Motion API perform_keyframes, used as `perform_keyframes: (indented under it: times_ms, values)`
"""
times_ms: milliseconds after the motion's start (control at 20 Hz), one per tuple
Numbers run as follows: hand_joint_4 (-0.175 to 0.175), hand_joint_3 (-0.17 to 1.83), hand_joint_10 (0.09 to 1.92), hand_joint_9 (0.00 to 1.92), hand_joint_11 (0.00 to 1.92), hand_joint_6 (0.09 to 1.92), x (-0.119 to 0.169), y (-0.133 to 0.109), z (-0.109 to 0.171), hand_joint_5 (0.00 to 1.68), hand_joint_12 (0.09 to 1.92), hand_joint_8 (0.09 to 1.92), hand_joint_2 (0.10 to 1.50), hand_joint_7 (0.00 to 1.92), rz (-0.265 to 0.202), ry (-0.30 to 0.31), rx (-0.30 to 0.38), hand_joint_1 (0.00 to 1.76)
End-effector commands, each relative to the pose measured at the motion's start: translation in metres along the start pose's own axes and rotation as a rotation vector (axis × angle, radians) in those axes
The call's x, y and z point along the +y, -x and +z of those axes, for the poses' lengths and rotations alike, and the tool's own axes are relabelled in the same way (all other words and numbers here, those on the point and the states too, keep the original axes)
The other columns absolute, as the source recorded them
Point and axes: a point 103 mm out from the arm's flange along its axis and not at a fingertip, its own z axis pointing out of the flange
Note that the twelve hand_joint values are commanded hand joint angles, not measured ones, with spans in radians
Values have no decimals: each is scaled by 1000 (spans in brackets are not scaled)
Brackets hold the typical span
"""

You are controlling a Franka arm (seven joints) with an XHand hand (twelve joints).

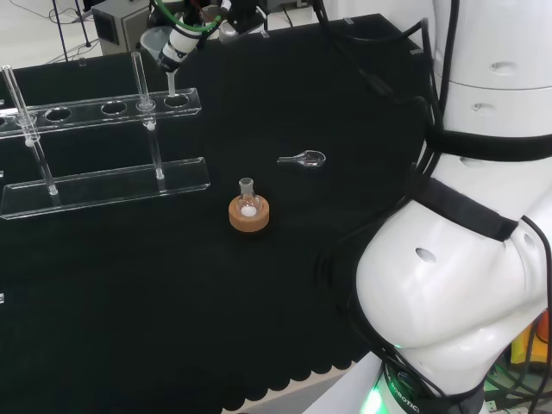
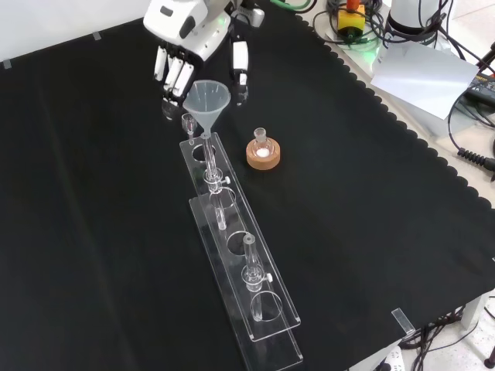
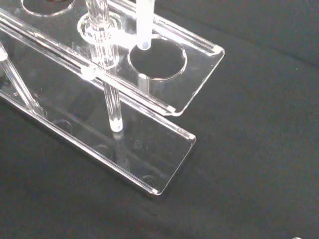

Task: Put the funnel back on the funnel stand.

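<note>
With the hand (image 2: 193, 46) curled around the clear funnel (image 2: 206, 100), whose stem tip hung just above the end hole of the acrylic funnel stand (image 2: 267, 305) beneath it, a straight, plumb descent was advisable.

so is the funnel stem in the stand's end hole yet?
Not yet. Wrist view shows the funnel stem tip just above the funnel stand end hole, upright.

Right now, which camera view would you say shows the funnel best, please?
The front view: the funnel shows whole, cone and stem, above the stand's end hole. The head view shows it partly behind the hand; the wrist view just its stem tip.
</note>
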Motion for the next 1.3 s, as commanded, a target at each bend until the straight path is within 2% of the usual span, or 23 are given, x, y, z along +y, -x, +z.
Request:
perform_keyframes:
  times_ms: [50,750,1150,1300]
  values:
    - [-76,-175,444,1083,665,177,4,2,11,570,1232,650,996,574,9,-23,2,720]
    - [-76,-175,437,1052,663,186,16,9,32,565,1230,649,994,551,2,-30,11,721]
    - [-74,-175,507,880,601,230,30,14,48,522,1252,699,992,413,7,-52,10,717]
    - [-75,-175,557,716,515,227,32,14,52,473,1291,714,991,308,14,-55,-1,712]
